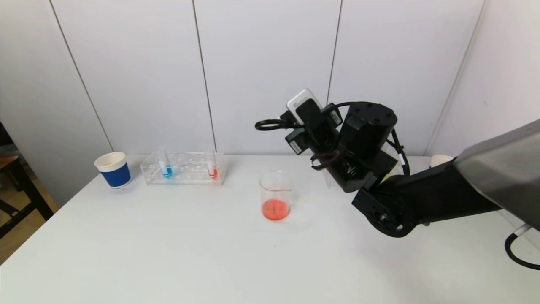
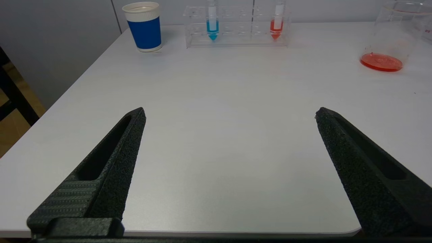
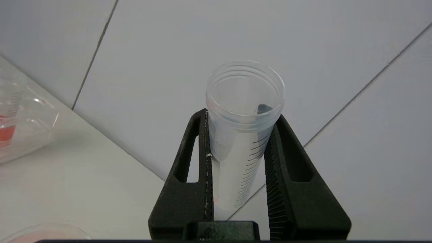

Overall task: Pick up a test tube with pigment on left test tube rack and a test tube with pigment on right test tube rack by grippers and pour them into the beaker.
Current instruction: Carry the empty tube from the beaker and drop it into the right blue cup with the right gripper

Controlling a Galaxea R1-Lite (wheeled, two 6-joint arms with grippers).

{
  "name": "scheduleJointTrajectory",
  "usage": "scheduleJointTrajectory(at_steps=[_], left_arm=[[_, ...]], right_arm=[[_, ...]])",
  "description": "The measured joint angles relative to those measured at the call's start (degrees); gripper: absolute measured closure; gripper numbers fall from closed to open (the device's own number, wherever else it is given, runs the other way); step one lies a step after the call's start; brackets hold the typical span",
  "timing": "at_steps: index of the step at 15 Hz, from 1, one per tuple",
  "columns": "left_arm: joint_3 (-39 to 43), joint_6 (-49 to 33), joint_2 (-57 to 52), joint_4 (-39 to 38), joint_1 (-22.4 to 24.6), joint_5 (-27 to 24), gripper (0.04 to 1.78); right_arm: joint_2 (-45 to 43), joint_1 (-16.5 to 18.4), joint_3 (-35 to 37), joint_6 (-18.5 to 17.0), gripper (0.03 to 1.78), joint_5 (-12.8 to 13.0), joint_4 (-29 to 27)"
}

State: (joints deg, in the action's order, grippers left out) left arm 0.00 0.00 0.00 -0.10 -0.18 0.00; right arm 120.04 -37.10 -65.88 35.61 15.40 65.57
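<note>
**Right tube looks emptied; left rack's tubes untouched**

The white table (image 1: 168, 253) fills the lower half of the head view. The right arm (image 1: 422, 198) reaches in from the right edge toward centre frame, its wrist raised just right of the beaker (image 1: 275, 195), which stands at centre with red liquid pooled in its bottom. In the right wrist view, the right gripper (image 3: 238, 141) is clamped on a clear test tube (image 3: 241, 135) at centre frame; the tube's open mouth faces the camera and it looks empty, so its pour seems done. At upper left of the head view sits the left test tube rack (image 1: 183, 169), holding a blue-pigment tube (image 1: 165, 166) and a red-pigment tube (image 1: 212, 168), with a blue-banded paper cup (image 1: 113, 169) just left of it. The left gripper (image 2: 229, 113) shows only in its own wrist view, its fingers spread wide and empty well above the table, well apart from the rack at the top of that frame.

Risks, as I judge them: the open tube could drip pigment onto the table on its way back, and the raised right wrist so near the beaker could knock it. The left gripper could nudge the light rack while closing on a tube.

Writing: the held tube carries graduation marks and faint letters, possibly "LAB"; the beaker's red print is too small to read.
</note>
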Motion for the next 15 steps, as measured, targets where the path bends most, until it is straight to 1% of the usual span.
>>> scheduleJointTrajectory(at_steps=[3, 6, 7, 8, 10, 11, 14, 15], left_arm=[[0.0, 0.0, 0.0, 0.0, 0.0, 0.0, 0.06], [0.0, 0.0, 0.0, 0.0, 0.0, 0.0, 0.06], [0.0, 0.0, 0.0, 0.0, 0.0, 0.0, 0.06], [0.0, 0.0, 0.0, 0.0, 0.0, 0.0, 0.06], [0.0, 0.0, 0.0, 0.0, 0.0, 0.0, 0.06], [0.0, 0.0, 0.0, 0.0, 0.0, 0.0, 0.06], [0.0, 0.0, 0.0, 0.1, 0.0, 0.0, 0.06], [0.0, 0.0, 0.0, 0.0, 0.0, 0.0, 0.06]], right_arm=[[-1.9, 1.6, -2.0, -6.3, 1.32, 3.4, -4.7], [-4.1, 4.2, -3.4, -11.9, 1.32, 4.0, -8.9], [-4.9, 5.1, -3.9, -13.2, 1.32, 4.2, -10.6], [-5.8, 6.0, -4.6, -14.9, 1.32, 5.0, -13.2], [-7.9, 7.3, -6.8, -19.9, 1.32, 8.1, -19.9], [-9.2, 8.0, -7.6, -22.2, 1.32, 8.7, -23.3], [-13.7, 11.2, -9.5, -27.7, 1.32, 8.4, -34.9], [-14.6, 12.6, -10.4, -29.1, 1.32, 8.5, -36.9]])
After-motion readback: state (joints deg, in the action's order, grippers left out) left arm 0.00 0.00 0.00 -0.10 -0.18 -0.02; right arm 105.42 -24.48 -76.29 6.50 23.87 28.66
